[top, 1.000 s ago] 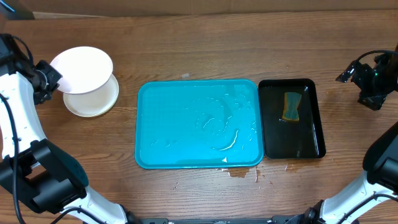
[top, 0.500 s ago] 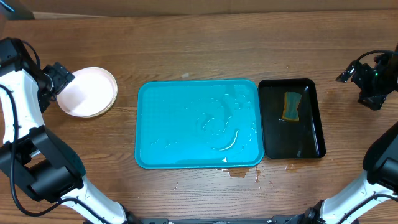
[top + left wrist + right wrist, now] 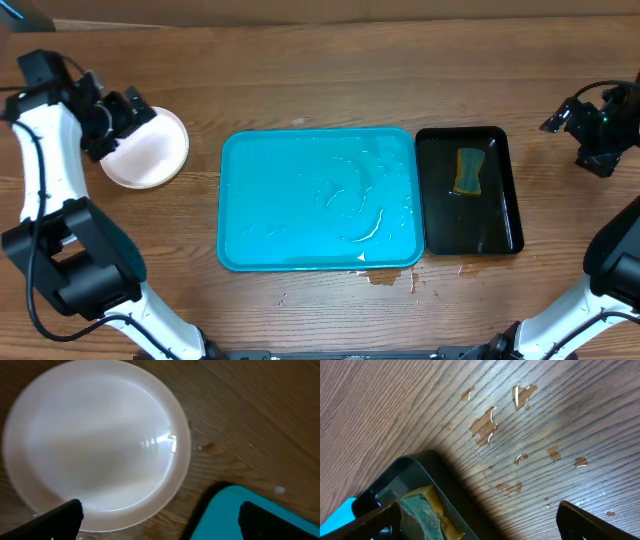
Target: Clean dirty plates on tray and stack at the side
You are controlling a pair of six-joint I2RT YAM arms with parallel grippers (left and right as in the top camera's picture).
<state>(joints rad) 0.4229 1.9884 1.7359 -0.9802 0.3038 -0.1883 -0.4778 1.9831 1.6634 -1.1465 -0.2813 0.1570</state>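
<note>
A stack of plates (image 3: 150, 152) sits on the wood left of the tray, its top one white and clean (image 3: 95, 440). My left gripper (image 3: 128, 112) hovers over the stack's far left edge, open and holding nothing; in the left wrist view its two dark fingertips (image 3: 60, 520) frame the plate's rim and a tray corner (image 3: 240, 515). The turquoise tray (image 3: 260, 170) lies mid-table, wet, with no plate on it. My right gripper (image 3: 598, 128) hangs open over bare wood at the far right, empty.
A black tray (image 3: 495, 215) holding a green-yellow sponge (image 3: 468, 170) lies right of the turquoise tray; its corner and sponge (image 3: 422, 507) show in the right wrist view. Water drops (image 3: 487, 422) spot the wood, with a small puddle (image 3: 385, 278) by the tray's front edge.
The left gripper lowered the tilted white plate onto the stack, opened and let it go. The plate now lies flat. The right arm has not moved.
</note>
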